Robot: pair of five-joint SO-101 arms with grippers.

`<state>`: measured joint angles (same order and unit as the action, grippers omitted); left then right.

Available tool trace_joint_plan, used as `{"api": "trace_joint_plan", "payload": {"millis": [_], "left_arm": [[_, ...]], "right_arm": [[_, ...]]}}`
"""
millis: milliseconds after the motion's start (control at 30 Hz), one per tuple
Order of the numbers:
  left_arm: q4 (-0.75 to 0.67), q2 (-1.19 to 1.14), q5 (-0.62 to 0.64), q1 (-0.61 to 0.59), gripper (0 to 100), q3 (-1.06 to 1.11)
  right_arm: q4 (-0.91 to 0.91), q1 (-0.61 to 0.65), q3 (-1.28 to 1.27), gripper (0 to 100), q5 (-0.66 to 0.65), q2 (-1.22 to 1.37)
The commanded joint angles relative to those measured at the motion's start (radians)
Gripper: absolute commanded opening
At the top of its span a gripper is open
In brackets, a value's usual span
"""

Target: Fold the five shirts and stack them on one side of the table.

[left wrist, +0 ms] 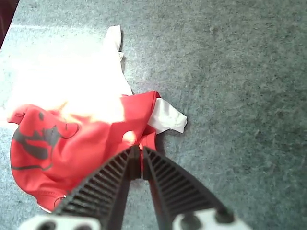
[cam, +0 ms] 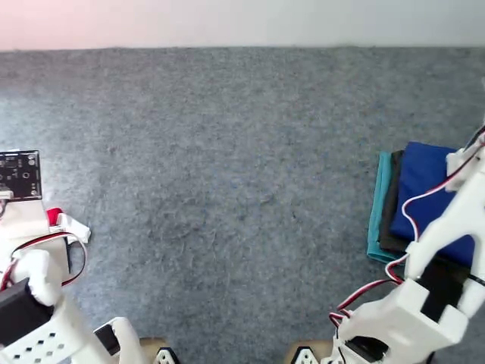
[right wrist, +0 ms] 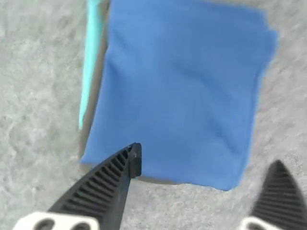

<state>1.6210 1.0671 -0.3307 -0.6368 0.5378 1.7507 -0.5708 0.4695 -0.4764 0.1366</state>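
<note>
A crumpled red shirt [left wrist: 72,143] with a dark print lies on the grey table beside a white shirt [left wrist: 72,72]. My left gripper [left wrist: 140,152] is shut, empty, above the red shirt's edge. In the high view this arm sits at the far left, with a bit of the red shirt [cam: 53,218] and the white shirt [cam: 73,226] showing beside it. At the right edge is a stack of folded shirts: blue [cam: 426,182] on top, a dark one [cam: 392,208] under it, teal [cam: 377,205] lowest. My right gripper [right wrist: 206,160] hangs open above the blue shirt [right wrist: 182,86], holding nothing.
The grey felt table [cam: 227,174] stretches wide between the two arms. A pale wall [cam: 242,23] bounds the far edge. Both arm bases [cam: 303,355] stand at the near edge.
</note>
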Motion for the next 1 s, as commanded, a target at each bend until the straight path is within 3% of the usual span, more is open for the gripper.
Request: {"api": "trace_joint_plan", "payload": {"millis": [0, 133, 233, 500, 600, 733, 967], "left_arm": [[0.003, 0.009, -0.005, -0.003, 1, -0.035], [0.005, 0.011, -0.005, -0.003, 1, -0.036], [0.005, 0.011, -0.005, -0.003, 1, -0.033], [0.068, 0.000, -0.014, -0.005, 2, 0.018], [0.068, 0.000, -0.081, -0.051, 7, 0.116], [-0.058, -0.002, -0.216, -0.178, 15, 0.246], [-0.275, -0.002, -0.453, -0.265, 17, 0.455]], "right_arm": [[0.048, 0.019, 0.015, 20.7, 0.025, -0.054], [0.047, 0.015, -0.020, 0.2, 0.066, -0.113], [0.047, 0.016, -0.109, 4.7, 0.066, -0.211], [0.044, 0.071, -0.569, 4.6, 0.068, -0.550], [0.044, 0.101, -0.703, 4.6, 0.068, -0.690], [0.042, 0.131, -0.845, 4.6, 0.071, -0.817], [0.042, 0.131, -0.994, 4.6, 0.072, -0.894]]}}
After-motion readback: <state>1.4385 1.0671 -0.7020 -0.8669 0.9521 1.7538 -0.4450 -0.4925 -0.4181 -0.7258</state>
